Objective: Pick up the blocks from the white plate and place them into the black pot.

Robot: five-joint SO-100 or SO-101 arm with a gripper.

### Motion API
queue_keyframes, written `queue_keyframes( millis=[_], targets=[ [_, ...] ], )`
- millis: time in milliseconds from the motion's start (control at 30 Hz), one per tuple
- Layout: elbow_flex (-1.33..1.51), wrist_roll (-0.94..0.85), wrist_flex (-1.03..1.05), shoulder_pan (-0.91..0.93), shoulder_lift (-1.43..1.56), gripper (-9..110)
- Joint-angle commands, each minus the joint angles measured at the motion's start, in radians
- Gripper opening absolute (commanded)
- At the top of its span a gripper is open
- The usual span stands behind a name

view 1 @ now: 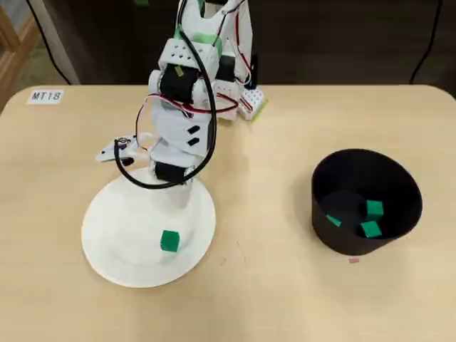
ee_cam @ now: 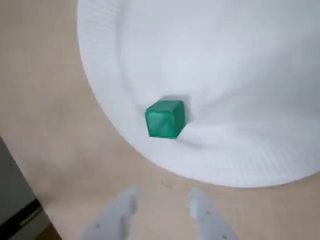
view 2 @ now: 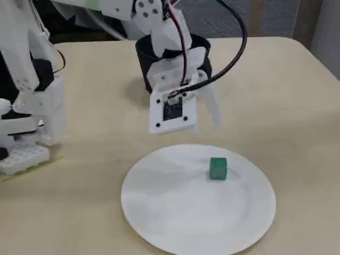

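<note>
One green block (view 1: 169,241) (ee_cam: 165,119) (view 2: 218,168) lies alone on the white plate (view 1: 114,235) (ee_cam: 240,75) (view 2: 175,212), near the rim. The black pot (view 1: 356,248) (view 2: 141,64) stands apart on the table; the overhead view shows three green blocks (view 1: 374,208) inside it. My gripper (view 1: 174,191) (ee_cam: 162,202) (view 2: 206,125) hovers above the plate's edge on the arm's side. It is open with nothing between its fingers. In the wrist view the block on the plate sits ahead of the fingertips (ee_cam: 125,200), clear of them.
The arm's base (view 1: 242,100) (view 2: 26,106) stands at the table's back edge in the overhead view. A label reading MT18 (view 1: 46,95) is stuck near the back left corner. Bare tabletop lies between plate and pot. A dark object (ee_cam: 15,200) shows at the wrist view's lower left.
</note>
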Motion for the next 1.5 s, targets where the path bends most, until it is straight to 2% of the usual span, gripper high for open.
queue_keyframes(
  millis=[0,200,567,1467],
  targets=[
    [0.000,0.017,-0.011,0.002,0.038,25],
    [0.023,0.018,-0.011,0.040,0.025,34],
    [-0.020,-0.048,-0.089,0.072,-0.100,33],
    [-0.359,-0.091,0.109,0.057,-0.413,34]
  ],
)
